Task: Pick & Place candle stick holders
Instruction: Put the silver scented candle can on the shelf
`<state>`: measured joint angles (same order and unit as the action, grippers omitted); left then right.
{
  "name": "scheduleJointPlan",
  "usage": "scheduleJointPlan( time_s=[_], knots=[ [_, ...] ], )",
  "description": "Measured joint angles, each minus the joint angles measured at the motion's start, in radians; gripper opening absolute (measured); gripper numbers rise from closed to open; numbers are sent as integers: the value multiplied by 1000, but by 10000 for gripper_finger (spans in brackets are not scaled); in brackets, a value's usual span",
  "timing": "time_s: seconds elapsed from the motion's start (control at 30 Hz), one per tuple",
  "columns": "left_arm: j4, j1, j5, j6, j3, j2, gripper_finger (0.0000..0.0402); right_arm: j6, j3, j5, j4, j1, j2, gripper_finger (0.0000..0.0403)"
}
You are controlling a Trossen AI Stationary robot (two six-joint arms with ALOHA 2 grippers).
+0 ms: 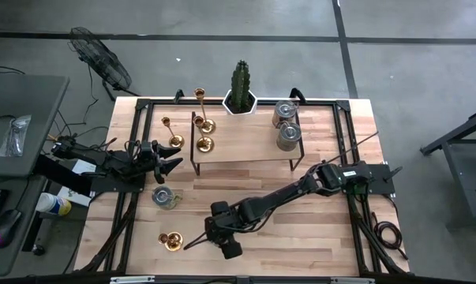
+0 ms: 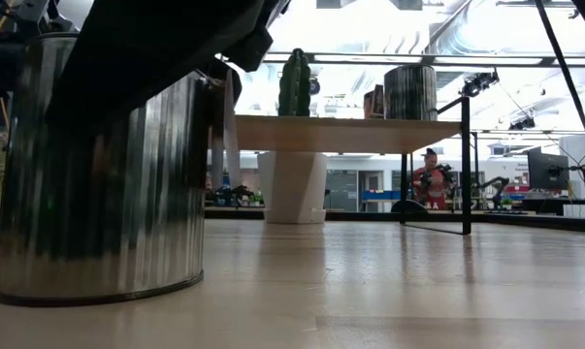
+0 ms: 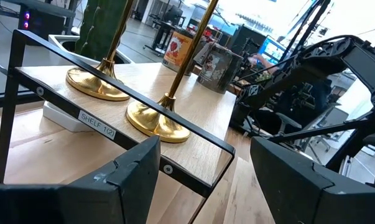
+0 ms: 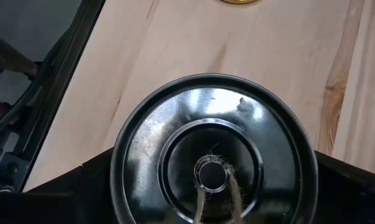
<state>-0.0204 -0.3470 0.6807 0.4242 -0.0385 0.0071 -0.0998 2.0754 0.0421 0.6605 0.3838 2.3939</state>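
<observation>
1. From above, two tall candle stick holders [image 1: 204,118] stand on the shelf [image 1: 245,150], one short holder [image 1: 169,130] on the table beside it, another short holder [image 1: 171,241] near the front edge.
2. The left gripper [image 1: 168,160] hovers partly open just left of the shelf, holding nothing; its wrist camera shows the tall holders' bases [image 3: 157,118] close up.
3. The right gripper [image 1: 231,247] sits over a silver tin [image 4: 213,155], seen only in its wrist and low views; I cannot tell whether it grips.
</observation>
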Motion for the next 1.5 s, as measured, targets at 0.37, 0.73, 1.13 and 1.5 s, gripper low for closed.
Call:
scheduleJointPlan(
  time_s=[0.37, 0.73, 1.13, 1.5],
  knots=[
    [0, 0, 0, 0, 0, 0, 245, -42, 0, -39, 1, 11, 0, 351],
    [0, 0, 0, 0, 0, 0, 245, -208, 0, -45, 1, 12, -2, 351],
    [0, 0, 0, 0, 0, 0, 245, -344, -1, -99, 83, 23, -61, 351],
    [0, 0, 0, 0, 0, 0, 245, -423, 0, -162, 179, 22, -158, 351]
  ],
)
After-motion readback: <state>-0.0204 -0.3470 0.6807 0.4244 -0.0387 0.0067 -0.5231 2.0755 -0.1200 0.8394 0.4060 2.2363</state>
